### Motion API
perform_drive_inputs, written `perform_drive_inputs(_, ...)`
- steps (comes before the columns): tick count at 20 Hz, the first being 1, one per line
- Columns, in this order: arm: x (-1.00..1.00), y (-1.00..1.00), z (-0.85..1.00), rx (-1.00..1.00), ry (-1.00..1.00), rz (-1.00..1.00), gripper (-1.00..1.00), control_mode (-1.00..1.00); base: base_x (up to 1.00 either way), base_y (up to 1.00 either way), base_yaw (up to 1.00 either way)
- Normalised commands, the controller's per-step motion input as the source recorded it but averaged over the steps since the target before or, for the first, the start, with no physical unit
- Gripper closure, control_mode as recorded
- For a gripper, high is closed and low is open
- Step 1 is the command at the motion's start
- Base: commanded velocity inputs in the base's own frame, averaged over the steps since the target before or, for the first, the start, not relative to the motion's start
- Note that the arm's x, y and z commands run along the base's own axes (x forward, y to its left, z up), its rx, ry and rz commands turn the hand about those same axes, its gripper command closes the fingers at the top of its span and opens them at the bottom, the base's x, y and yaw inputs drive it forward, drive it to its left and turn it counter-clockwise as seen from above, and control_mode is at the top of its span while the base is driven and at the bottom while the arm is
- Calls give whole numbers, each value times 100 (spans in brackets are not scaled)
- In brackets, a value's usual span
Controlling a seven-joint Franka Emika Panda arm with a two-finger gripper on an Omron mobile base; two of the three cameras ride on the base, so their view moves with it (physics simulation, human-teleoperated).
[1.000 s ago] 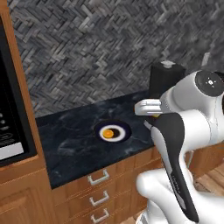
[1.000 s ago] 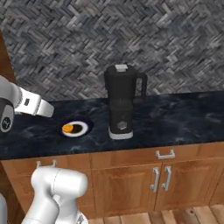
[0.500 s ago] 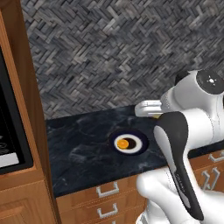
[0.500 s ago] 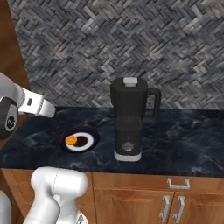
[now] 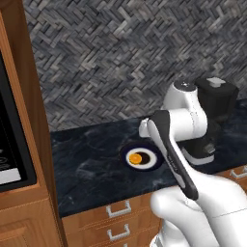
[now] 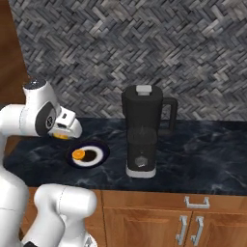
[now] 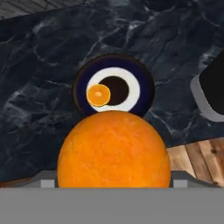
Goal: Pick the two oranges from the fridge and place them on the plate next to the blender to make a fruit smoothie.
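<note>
One orange (image 7: pixel 114 151) fills the near part of the hand view, with my gripper (image 7: pixel 114 177) shut on it above the counter's front edge. In the right base view that held orange (image 6: pixel 61 136) peeks out under the gripper (image 6: pixel 65 131), just left of and above the plate (image 6: pixel 103 150). The other orange (image 7: pixel 98 95) (image 6: pixel 78 154) (image 5: pixel 135 158) lies on the navy-rimmed plate (image 7: pixel 146 78) (image 5: pixel 154 164), left of its centre. The black blender (image 6: pixel 143 135) (image 5: pixel 217 101) (image 7: pixel 210 94) stands right of the plate. The fridge is out of view.
The dark marble counter (image 6: pixel 202 159) runs along a grey herringbone wall, above wooden drawers (image 5: pixel 118 210) and cabinet doors (image 6: pixel 193 224). A black-fronted microwave (image 5: pixel 12 144) sits in a wooden cabinet at the far left.
The whole scene has shifted as the base drove along the counter. The arm has swung round, bringing the hand with its orange over the plate's near side.
</note>
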Motion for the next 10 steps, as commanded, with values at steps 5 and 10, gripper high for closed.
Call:
perform_drive_inputs(5, 100, 0, -92, -7, 7, -3, 100, -100, 0, 0, 0)
perform_drive_inputs(10, 94, -11, -75, -1, 19, 0, 100, -100, 0, 0, 0)
